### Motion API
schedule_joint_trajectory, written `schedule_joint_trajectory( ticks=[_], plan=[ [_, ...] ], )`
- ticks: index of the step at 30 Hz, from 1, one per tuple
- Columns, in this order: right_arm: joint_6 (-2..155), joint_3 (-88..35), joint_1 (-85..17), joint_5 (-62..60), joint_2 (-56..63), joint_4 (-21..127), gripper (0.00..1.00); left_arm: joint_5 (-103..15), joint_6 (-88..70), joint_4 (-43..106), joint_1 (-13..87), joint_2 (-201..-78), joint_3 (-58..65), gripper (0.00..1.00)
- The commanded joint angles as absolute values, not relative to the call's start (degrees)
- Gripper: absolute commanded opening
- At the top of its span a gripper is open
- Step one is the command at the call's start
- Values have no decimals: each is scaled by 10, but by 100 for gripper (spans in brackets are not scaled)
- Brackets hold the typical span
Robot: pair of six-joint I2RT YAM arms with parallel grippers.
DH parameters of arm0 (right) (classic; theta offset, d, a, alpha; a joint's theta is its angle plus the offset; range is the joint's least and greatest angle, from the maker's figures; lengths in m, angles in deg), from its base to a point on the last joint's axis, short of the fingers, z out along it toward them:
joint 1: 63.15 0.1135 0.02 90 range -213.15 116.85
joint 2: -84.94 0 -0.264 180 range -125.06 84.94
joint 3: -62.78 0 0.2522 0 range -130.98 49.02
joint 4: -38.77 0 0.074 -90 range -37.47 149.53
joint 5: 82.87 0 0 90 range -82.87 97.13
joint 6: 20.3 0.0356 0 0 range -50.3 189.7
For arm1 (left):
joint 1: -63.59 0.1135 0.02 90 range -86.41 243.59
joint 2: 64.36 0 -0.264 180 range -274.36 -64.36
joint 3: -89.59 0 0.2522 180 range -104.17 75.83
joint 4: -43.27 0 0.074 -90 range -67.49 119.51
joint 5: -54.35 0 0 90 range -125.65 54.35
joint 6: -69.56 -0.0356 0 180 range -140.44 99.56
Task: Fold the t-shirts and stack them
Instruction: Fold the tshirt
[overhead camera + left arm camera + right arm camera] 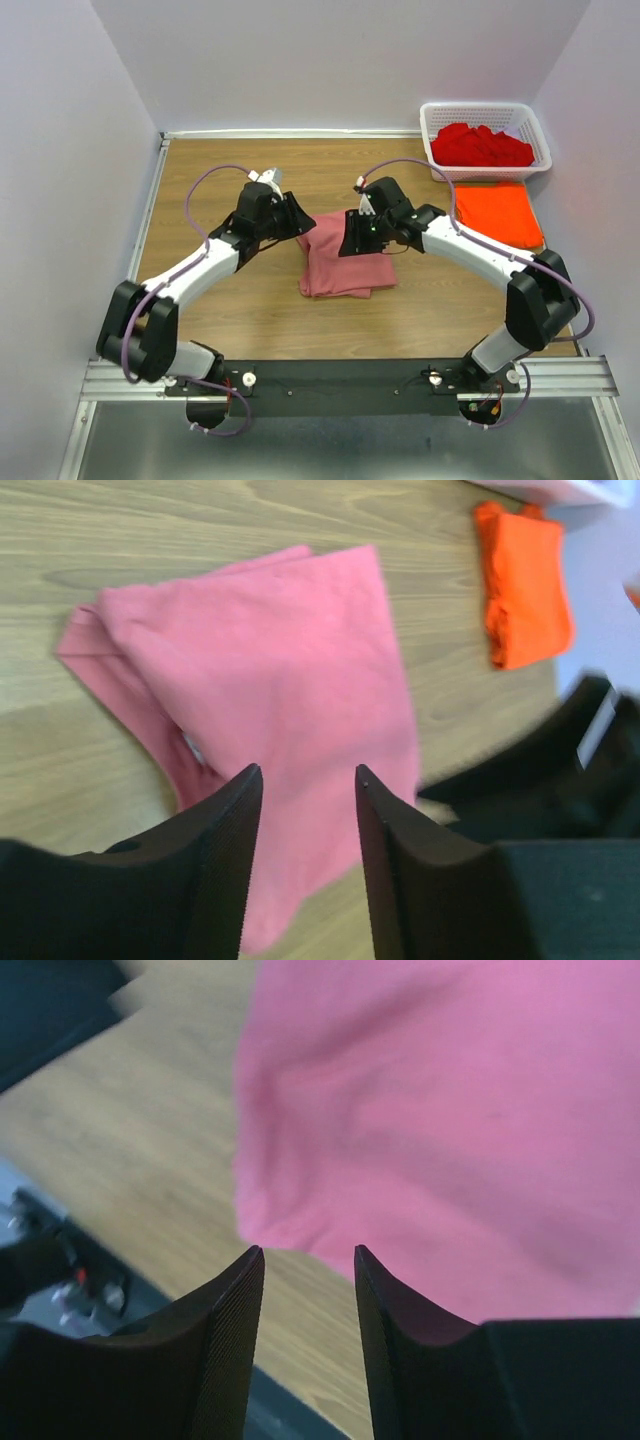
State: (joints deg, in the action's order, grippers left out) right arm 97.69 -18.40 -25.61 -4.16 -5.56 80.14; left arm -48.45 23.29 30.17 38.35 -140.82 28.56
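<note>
A salmon-pink t-shirt [345, 266] lies folded in the middle of the table, its sleeve end bunched toward the left in the left wrist view [270, 650]. My left gripper [302, 224] hovers over the shirt's upper left corner, open [308, 772], with nothing between its fingers. My right gripper [349, 236] hangs over the shirt's middle, open too [308, 1250], with its tips pointing toward the near edge. An orange t-shirt [497, 212] [525, 585] lies folded at the right. Deep red t-shirts [482, 145] fill the basket.
The white lattice basket [536, 130] stands at the back right corner, just behind the orange shirt. The wooden table [250, 300] is walled at the left, back and right. A metal rail [340, 372] carrying the arm bases runs along the near edge.
</note>
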Motion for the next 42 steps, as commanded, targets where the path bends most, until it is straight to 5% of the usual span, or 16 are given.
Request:
schedule_joint_trajectory(
  ticks=[1, 28, 34, 42],
  plan=[
    [986, -141, -251, -176, -58, 699, 48, -450, 196, 314, 388, -1479, 246, 46],
    [959, -115, -206, -239, -190, 593, 46, -378, 165, 279, 409, -1678, 151, 54],
    [942, -118, -201, -249, -222, 591, 46, -384, 160, 292, 409, -1715, 132, 43],
    [933, -95, -180, -271, -245, 592, 46, -333, 135, 292, 413, -1772, 79, 12]
  ],
)
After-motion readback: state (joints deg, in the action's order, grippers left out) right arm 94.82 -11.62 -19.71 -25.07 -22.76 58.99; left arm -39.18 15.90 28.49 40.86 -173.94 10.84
